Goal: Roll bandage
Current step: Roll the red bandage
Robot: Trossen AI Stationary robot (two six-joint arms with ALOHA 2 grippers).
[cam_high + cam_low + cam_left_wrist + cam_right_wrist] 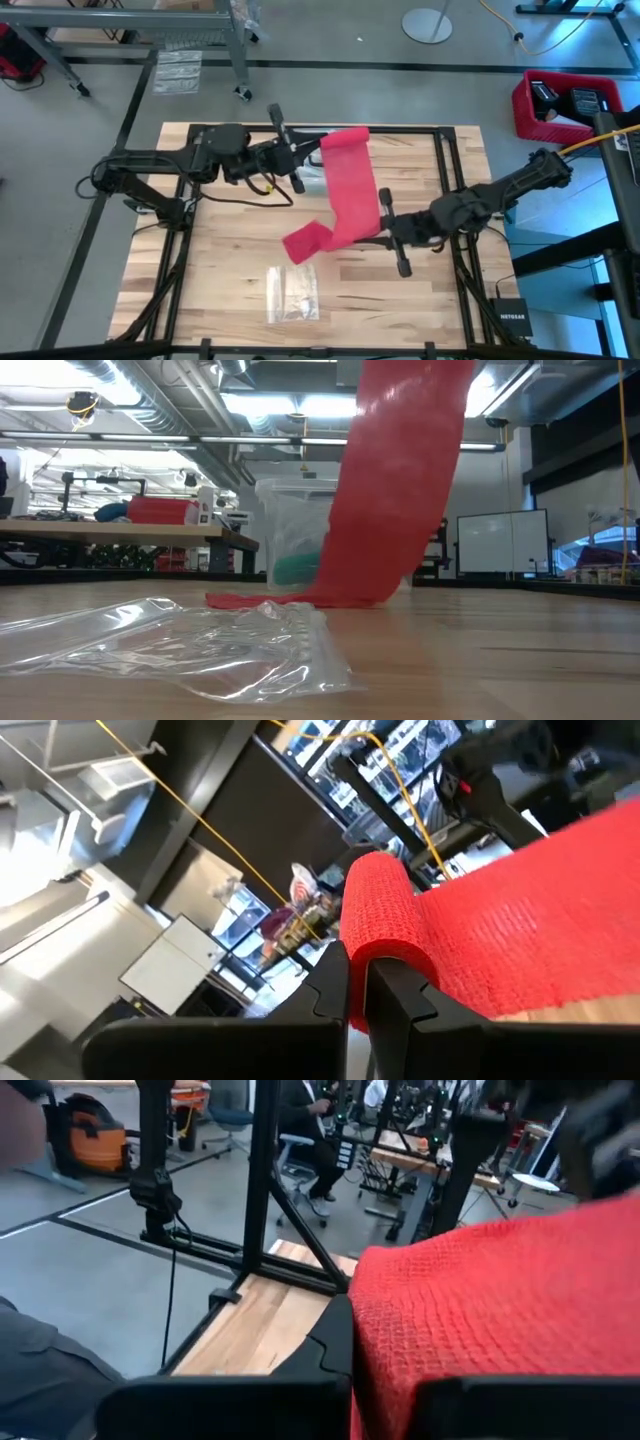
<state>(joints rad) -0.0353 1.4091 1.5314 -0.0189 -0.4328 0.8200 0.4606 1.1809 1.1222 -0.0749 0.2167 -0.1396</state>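
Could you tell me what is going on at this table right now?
Both arms are holding up a red bandage over the wooden table. The left gripper is shut on its far end, where the strip is wound into a small roll. The right gripper is shut on it lower down, and the loose end trails onto the table. It is only partly rolled. A clear plastic bag lies nearby, untouched.

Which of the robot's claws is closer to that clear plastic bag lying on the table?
The right claw, clamped on the red bandage just above and right of the plastic bag. The left claw grips the bandage's far end, farther away.
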